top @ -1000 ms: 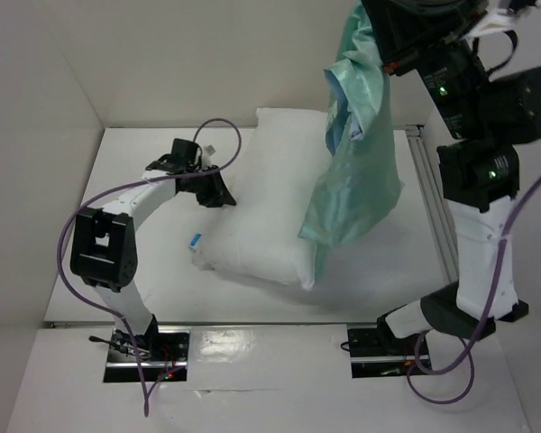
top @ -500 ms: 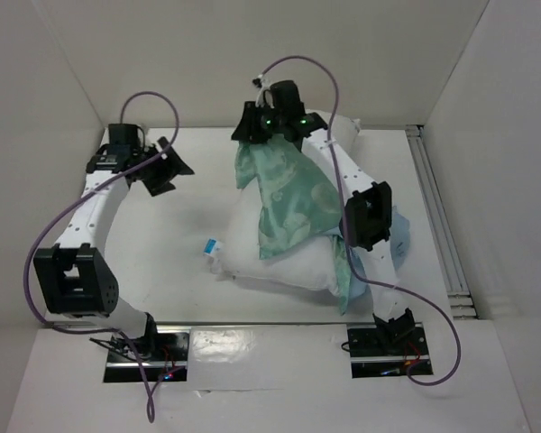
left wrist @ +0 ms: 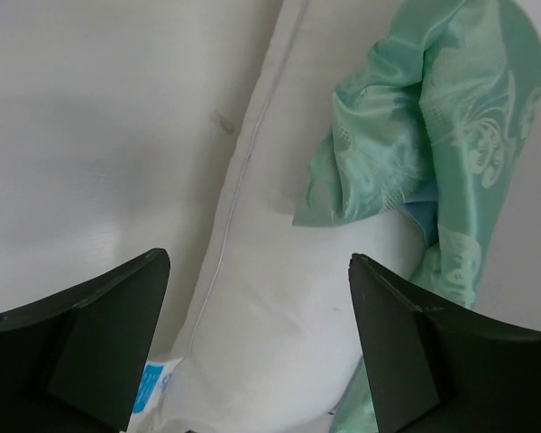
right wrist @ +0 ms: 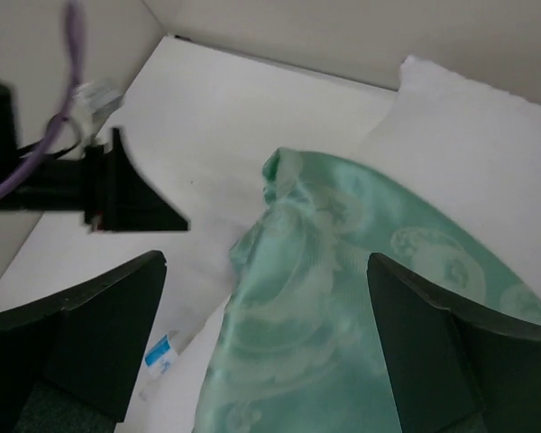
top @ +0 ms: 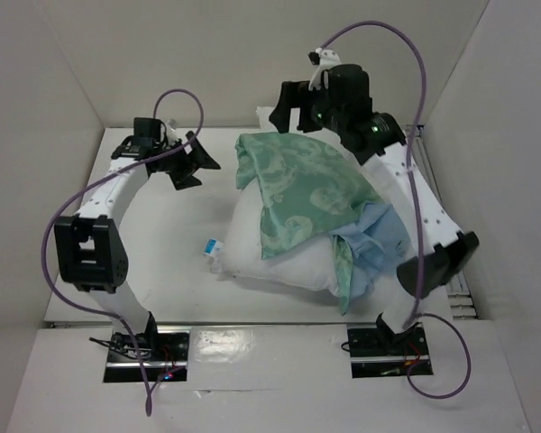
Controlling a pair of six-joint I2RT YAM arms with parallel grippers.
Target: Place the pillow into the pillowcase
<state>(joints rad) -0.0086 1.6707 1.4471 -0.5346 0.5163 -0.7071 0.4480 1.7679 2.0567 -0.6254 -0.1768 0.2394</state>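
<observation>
The white pillow [top: 279, 257] lies aslant mid-table, its blue-and-white label [top: 212, 246] at the left edge. The teal-green pillowcase [top: 302, 194] is draped loosely over the pillow's top, with a pale blue fold [top: 379, 239] hanging off the right side. My left gripper [top: 198, 170] hovers open just left of the pillow's far corner, holding nothing. In the left wrist view the pillow [left wrist: 279, 298] shows between the spread fingers, with the pillowcase [left wrist: 433, 144] beyond. My right gripper [top: 293, 113] is open above the far end of the pillowcase [right wrist: 343, 298], clear of it.
White walls close in the table on the left, back and right. A metal rail [top: 433, 189] runs along the right edge. Purple cables [top: 180, 95] loop above both arms. The right arm's elbow [top: 442, 257] sits near the pillow's right side.
The right gripper opened and let go of the pillowcase, which dropped and spread over the pillow. The left gripper opened wider and rose, moving slightly left.
</observation>
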